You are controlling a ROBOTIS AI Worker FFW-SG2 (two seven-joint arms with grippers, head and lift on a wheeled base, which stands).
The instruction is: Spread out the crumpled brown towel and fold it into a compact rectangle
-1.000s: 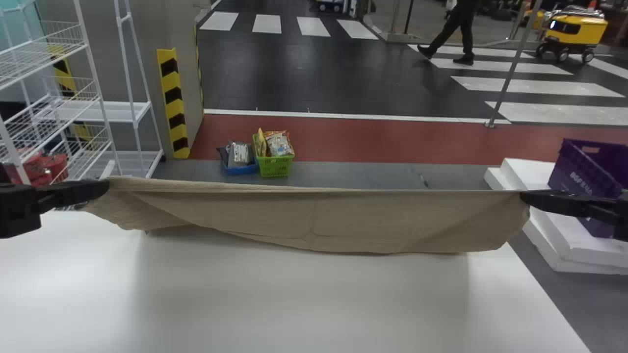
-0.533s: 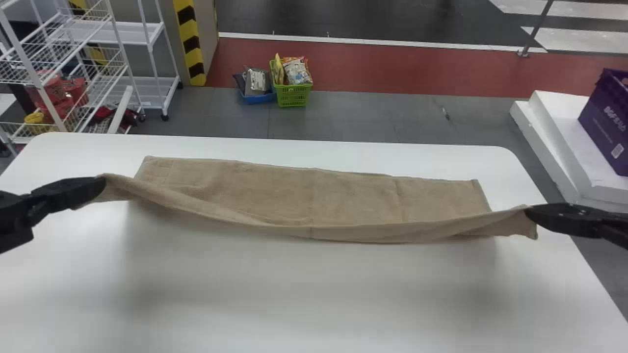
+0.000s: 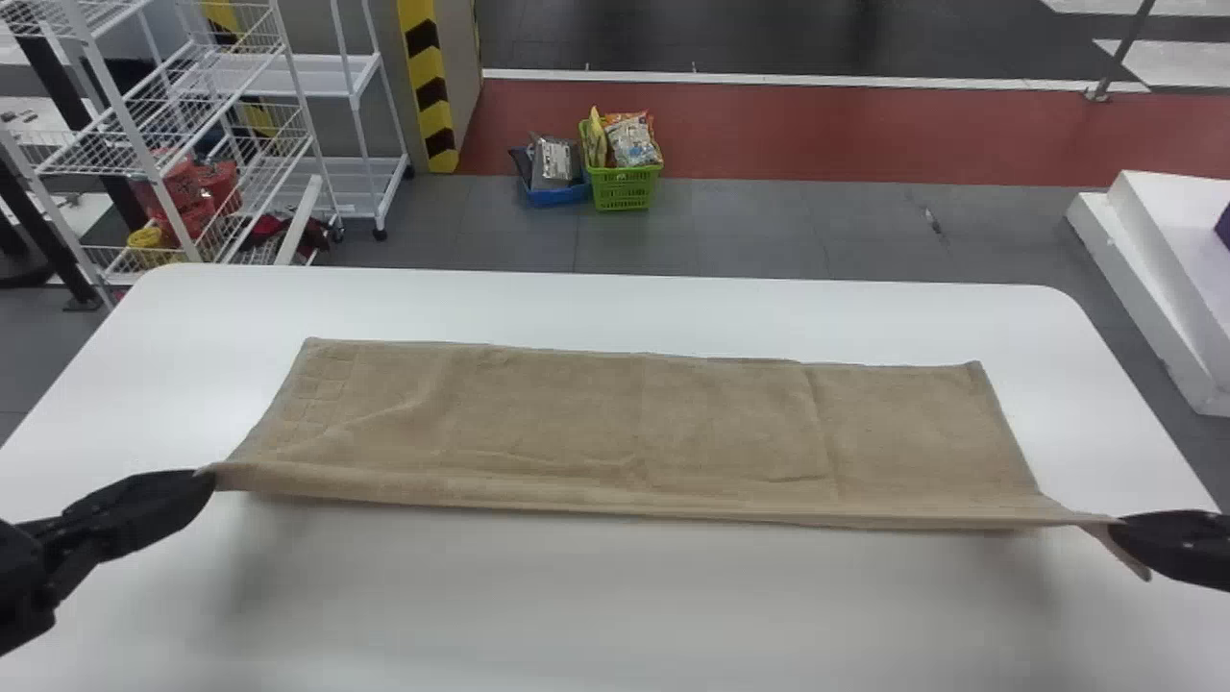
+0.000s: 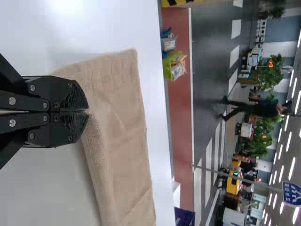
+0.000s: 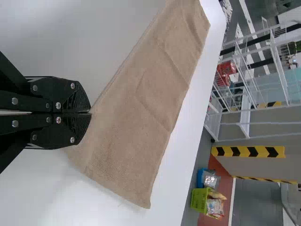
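Towel (image 3: 596, 423), a fuzzy, creased brown oblong

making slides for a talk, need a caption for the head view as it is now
Left tool and right tool grip the towel by its near corners over the table
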